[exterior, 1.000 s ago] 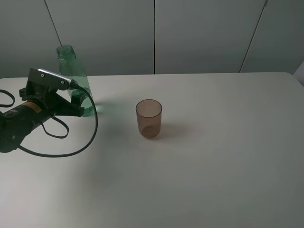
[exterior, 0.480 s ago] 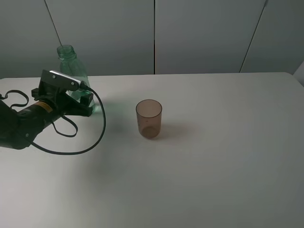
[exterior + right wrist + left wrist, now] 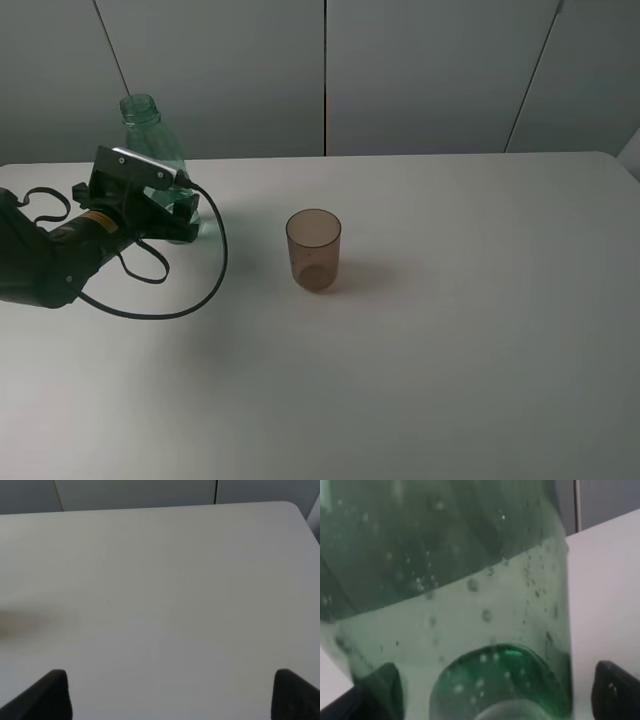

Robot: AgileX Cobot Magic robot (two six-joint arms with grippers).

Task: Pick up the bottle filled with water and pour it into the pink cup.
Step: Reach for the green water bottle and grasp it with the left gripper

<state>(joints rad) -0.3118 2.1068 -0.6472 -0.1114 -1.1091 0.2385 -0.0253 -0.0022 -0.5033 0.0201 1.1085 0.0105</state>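
Note:
The green transparent bottle (image 3: 145,135) stands upright at the back left of the white table, capless and partly filled with water. My left gripper (image 3: 178,213) is open around its lower body. In the left wrist view the bottle (image 3: 470,605) fills the frame between the two dark fingertips (image 3: 375,692), with a gap showing on one side. The brownish-pink cup (image 3: 313,250) stands upright near the table's middle, to the right of the bottle. My right gripper (image 3: 172,695) is open over bare table and does not show in the exterior high view.
The white table (image 3: 450,330) stretches to the right and front of the cup. A grey panelled wall (image 3: 420,70) stands behind the table. The left arm's black cable (image 3: 190,300) loops over the table in front of the bottle.
My left arm has moved right and forward towards the bottle, and its fingers now stand on both sides of the bottle's lower body. The cup and bottle have not moved.

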